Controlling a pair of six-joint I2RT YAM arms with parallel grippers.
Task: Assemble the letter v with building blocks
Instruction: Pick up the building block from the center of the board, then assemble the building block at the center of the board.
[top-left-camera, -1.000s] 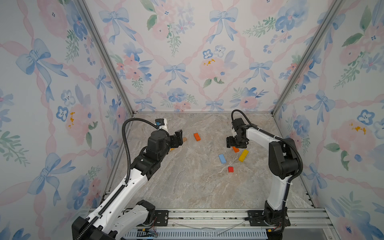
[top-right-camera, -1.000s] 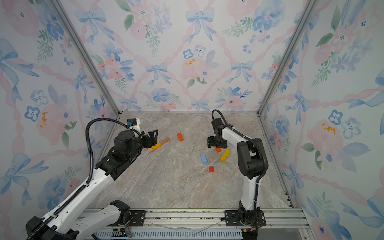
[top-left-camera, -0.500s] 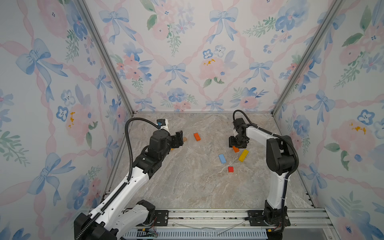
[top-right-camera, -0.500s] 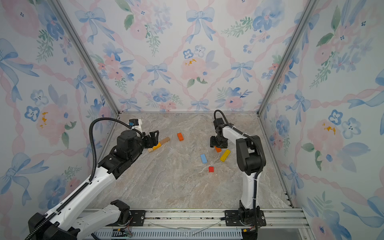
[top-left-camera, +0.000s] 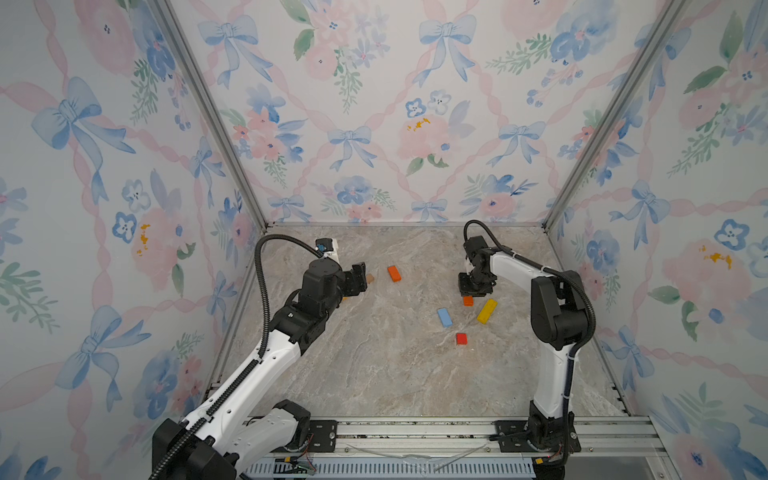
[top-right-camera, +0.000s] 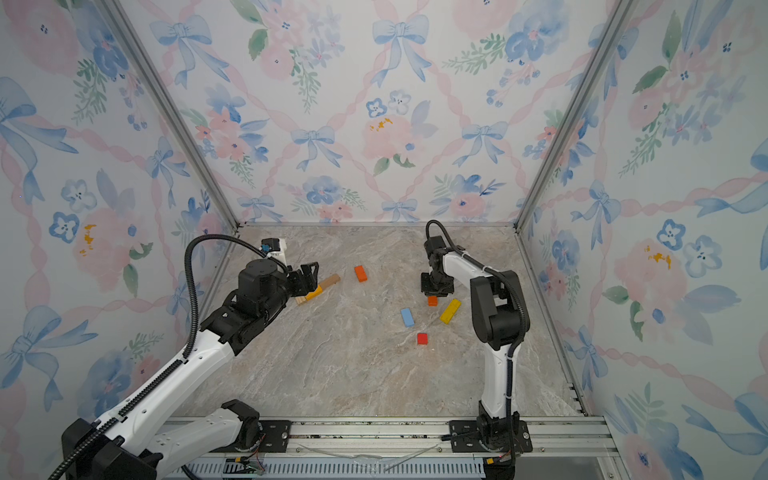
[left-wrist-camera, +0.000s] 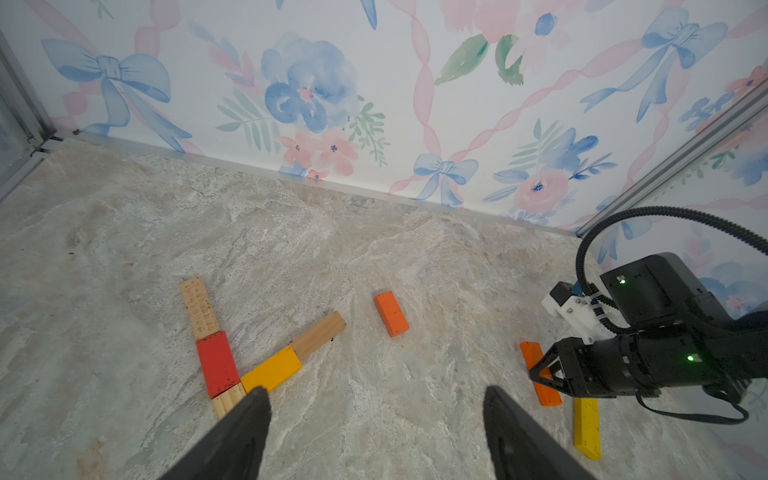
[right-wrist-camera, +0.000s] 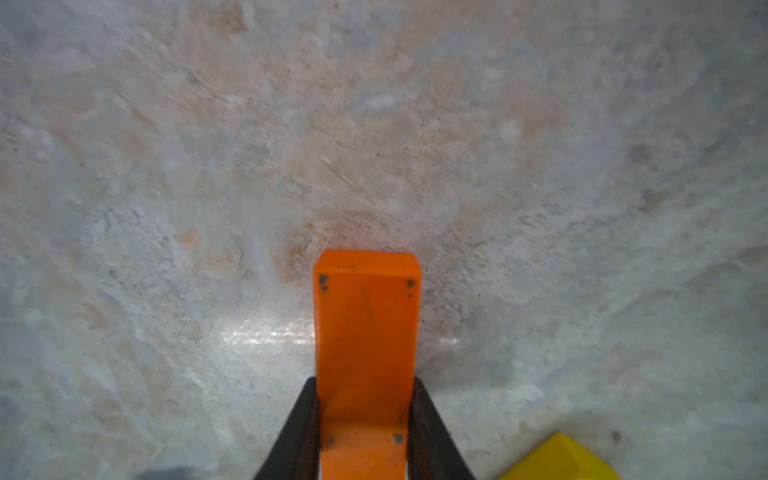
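Both sides of orange block (right-wrist-camera: 365, 324) pinched by right gripper (right-wrist-camera: 365, 386), flat on table (right-wrist-camera: 166, 208); lift straight up, yellow block (right-wrist-camera: 557, 461) lies just beside. Empty left gripper (left-wrist-camera: 376, 401) wide, half-built V (left-wrist-camera: 272, 370) just ahead.

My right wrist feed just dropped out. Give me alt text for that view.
The right gripper has its two black fingers pressed against both long sides of an orange block, which appears to rest flat on the marbled table. One corner of a yellow block shows at the frame's edge.
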